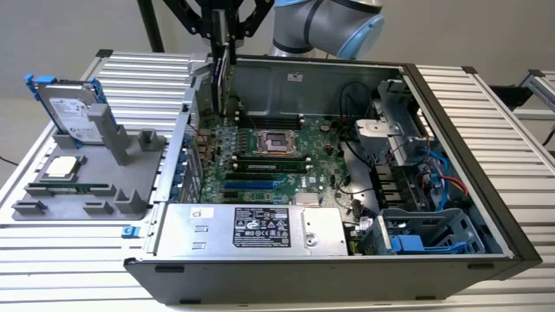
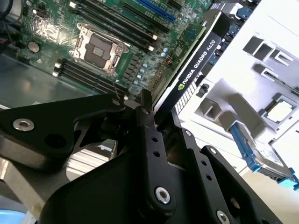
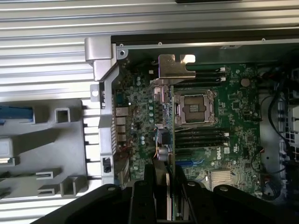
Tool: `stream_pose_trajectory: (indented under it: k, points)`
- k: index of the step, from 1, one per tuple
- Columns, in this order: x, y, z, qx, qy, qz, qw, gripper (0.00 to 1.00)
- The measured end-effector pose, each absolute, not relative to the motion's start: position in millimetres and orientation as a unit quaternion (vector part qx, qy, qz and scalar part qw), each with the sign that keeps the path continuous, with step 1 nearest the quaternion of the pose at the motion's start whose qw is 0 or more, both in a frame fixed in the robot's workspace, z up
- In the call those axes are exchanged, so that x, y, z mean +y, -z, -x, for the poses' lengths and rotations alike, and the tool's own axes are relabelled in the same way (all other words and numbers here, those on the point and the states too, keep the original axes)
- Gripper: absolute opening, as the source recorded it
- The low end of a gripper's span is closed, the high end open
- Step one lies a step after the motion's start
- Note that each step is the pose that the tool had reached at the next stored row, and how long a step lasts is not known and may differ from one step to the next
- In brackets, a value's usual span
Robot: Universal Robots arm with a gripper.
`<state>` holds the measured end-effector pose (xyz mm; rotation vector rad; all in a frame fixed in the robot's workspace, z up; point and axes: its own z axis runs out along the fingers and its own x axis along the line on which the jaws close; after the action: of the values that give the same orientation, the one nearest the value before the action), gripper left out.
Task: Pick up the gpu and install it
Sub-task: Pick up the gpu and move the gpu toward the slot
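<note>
Black jaws clamped on flat green gpu card (image 2: 198, 65) with black cooler, long axis level above green motherboard (image 1: 225, 149).

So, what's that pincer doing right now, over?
Pincer shut on the gpu. Card held on edge above the motherboard, not in a slot. Nothing visibly in its way.
</note>
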<state>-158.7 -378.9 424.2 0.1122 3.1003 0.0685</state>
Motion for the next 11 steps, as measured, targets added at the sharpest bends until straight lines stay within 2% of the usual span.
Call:
stream_pose_trajectory:
  k: [11]
  points:
    - [-376, -423, 146, 0.999, -0.022, -0.036, 0.019, 0.00]
